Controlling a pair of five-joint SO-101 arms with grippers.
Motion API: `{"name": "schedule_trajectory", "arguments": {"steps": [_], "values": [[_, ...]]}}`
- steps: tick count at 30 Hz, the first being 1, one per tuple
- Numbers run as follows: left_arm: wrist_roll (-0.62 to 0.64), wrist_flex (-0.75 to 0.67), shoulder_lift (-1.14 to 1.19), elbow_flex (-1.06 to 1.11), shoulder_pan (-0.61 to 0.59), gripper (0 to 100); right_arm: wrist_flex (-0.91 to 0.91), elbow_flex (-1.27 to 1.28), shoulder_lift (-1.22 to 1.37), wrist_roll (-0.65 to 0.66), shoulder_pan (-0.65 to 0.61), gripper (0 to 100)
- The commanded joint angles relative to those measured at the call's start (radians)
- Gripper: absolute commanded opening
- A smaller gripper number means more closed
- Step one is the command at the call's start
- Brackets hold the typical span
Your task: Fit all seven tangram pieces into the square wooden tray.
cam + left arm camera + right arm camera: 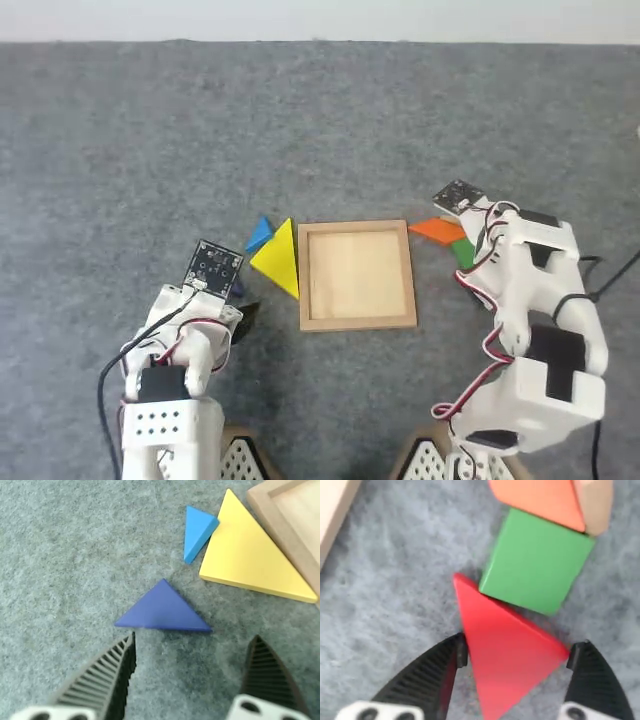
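Now, the left tool (193,640) is wide open, with its two black fingers (117,672) spread apart above the grey desk (60,555). Just past the fingers lies a dark blue triangle (162,611), flat on the desk, and they do not touch it. A bit farther on is a small light blue triangle (197,530), and its tip touches a big yellow triangle (250,560). The long side of the yellow triangle lies right against the left side of the wooden tray (357,322). The tray sits flat on the desk between the two arms. The right tool (520,647) is open too, low over a red triangle (505,630), with one finger on each side of it. One finger looks like it touches the red triangle's edge and the other is just beside a corner, but I cannot tell if they squeeze it. A green square (535,562) touches one of the red triangle's shorter sides. An orange piece (540,497) touches the far side of the green square, and a pale tan piece (594,505) sits against the orange one. The orange piece is just beside the tray's far right corner. All these pieces lie on the desk, outside the tray.
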Motion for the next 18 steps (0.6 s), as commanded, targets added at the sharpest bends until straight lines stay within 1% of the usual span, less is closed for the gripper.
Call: {"name": "schedule_trajectory", "arguments": {"steps": [1,4,10,14,18], "values": [[-0.011,-0.021,-0.011,-0.010,0.003,33,-0.047,-0.023,-0.007,0.012,-0.027,32.1],[-0.011,-0.021,-0.011,-0.010,0.003,33,-0.045,-0.023,-0.001,0.009,-0.027,30.5],[-0.011,-0.021,-0.011,-0.010,0.003,33,-0.022,-0.021,-0.001,0.006,-0.018,10.0],[-0.011,-0.021,-0.011,-0.010,0.003,33,-0.016,-0.021,-0.005,-0.012,-0.018,10.6],[-0.011,-0.021,-0.011,-0.010,0.003,33,-0.016,-0.043,-0.013,-0.143,-0.019,10.4]]}}
